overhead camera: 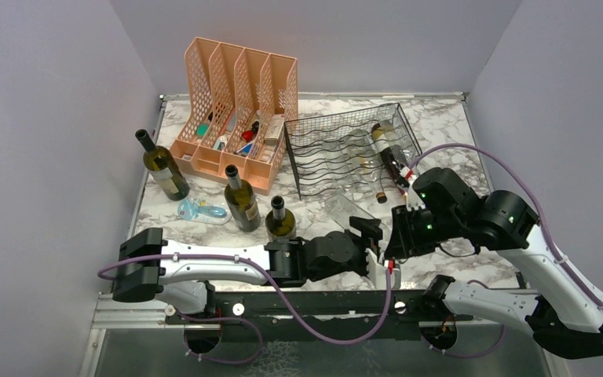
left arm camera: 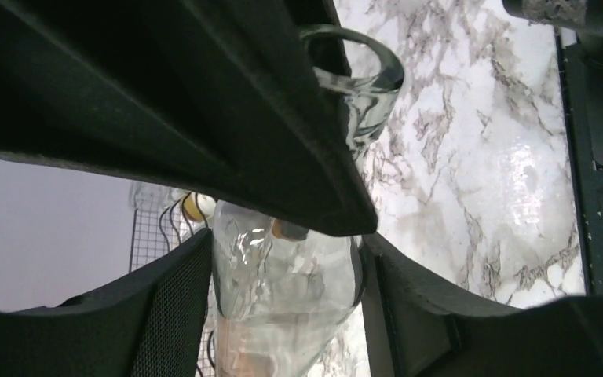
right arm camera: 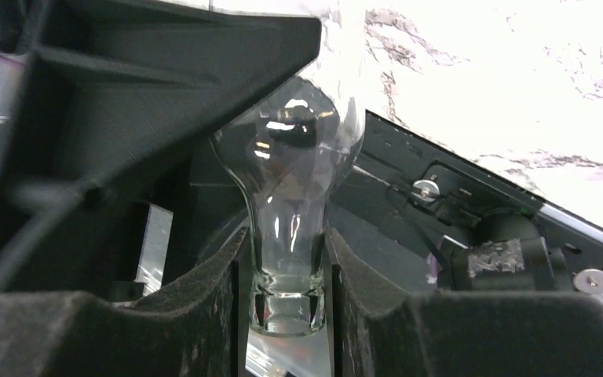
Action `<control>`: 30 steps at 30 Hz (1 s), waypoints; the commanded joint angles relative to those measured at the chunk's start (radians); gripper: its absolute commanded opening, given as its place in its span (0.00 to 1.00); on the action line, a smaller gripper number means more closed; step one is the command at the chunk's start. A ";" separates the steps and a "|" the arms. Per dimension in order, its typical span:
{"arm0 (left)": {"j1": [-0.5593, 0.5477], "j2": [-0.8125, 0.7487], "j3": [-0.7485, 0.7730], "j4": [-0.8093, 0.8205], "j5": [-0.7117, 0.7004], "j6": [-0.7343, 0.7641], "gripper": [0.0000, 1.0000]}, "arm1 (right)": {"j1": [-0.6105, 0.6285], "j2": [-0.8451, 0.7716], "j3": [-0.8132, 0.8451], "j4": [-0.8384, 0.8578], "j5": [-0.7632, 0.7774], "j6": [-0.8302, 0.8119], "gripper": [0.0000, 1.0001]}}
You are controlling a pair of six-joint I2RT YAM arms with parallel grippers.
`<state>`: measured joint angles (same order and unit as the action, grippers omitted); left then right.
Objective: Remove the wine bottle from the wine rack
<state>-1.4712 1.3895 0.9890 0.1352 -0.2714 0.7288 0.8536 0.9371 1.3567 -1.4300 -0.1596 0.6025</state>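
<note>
A clear glass wine bottle [overhead camera: 344, 210] is held off the table between both grippers, in front of the black wire wine rack [overhead camera: 338, 149]. My left gripper [overhead camera: 370, 245] is closing on its body, which fills the gap between the pads in the left wrist view [left arm camera: 283, 298]. My right gripper [overhead camera: 399, 232] is shut on its neck just above the mouth [right arm camera: 286, 267]. A dark bottle with a label [overhead camera: 389, 161] still lies in the rack's right-hand cradle.
A peach file organiser [overhead camera: 235, 102] stands left of the rack. Three green bottles [overhead camera: 280, 220] stand upright on the marble table at the far left [overhead camera: 161, 165], the middle [overhead camera: 241, 200] and nearest the left arm. A small blue item [overhead camera: 204, 210] lies between them.
</note>
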 commanded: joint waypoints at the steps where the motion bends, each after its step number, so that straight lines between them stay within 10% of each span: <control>1: -0.027 0.014 -0.018 0.125 -0.124 0.004 0.48 | 0.003 -0.027 0.029 0.071 -0.070 0.001 0.01; 9: -0.071 -0.093 -0.108 0.101 -0.083 -0.281 0.12 | 0.003 -0.008 0.236 0.102 0.141 -0.041 0.80; 26: -0.098 -0.532 -0.161 -0.351 -0.135 -0.860 0.06 | 0.004 0.112 0.139 0.401 0.378 -0.164 0.97; 30: -0.097 -0.545 -0.216 -0.203 -0.141 -0.823 0.02 | -0.012 0.177 0.007 0.474 0.397 -0.162 0.97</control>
<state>-1.5665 0.8581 0.8185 -0.1680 -0.3565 -0.0673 0.8516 1.0733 1.4570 -1.0698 0.1932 0.4603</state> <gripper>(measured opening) 0.592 0.970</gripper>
